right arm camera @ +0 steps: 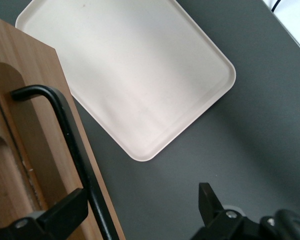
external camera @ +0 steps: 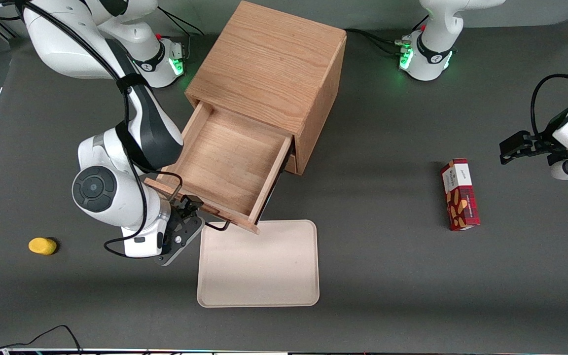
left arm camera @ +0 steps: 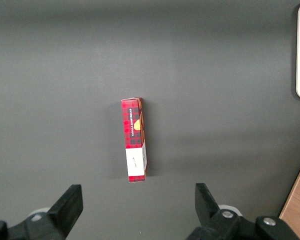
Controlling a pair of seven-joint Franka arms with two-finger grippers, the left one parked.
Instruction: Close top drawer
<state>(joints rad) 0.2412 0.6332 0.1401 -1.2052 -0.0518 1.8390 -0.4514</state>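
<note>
**Light oak drawer stands pulled out, gripper at its handle**

Light oak is the material of the task: the top drawer, upper and shallow, of the square wooden cabinet stands pulled nearly all the way out toward the front camera, and nothing lies in it. Its front panel overhangs the edge of a pale cream rounded plastic tray that lies on the table just in front of the cabinet.

The right arm's gripper is at the drawer front, by the end of the black wire bar handle nearer the working arm. In the wrist view its two black fingers stand wide apart; one lies against the wood face and the bar, the other hangs over bare table. They clasp nothing.

The closing push looks barely begun, or not begun. The next move calls for pressing the front panel squarely along the runners into the cabinet, since an off-centre push at this end could skew the drawer.

The surface is a matt dark grey tabletop. A small yellow rounded object lies toward the working arm's end; a red tartan biscuit carton lies toward the parked arm's end. Black cables trail along the edges.
</note>
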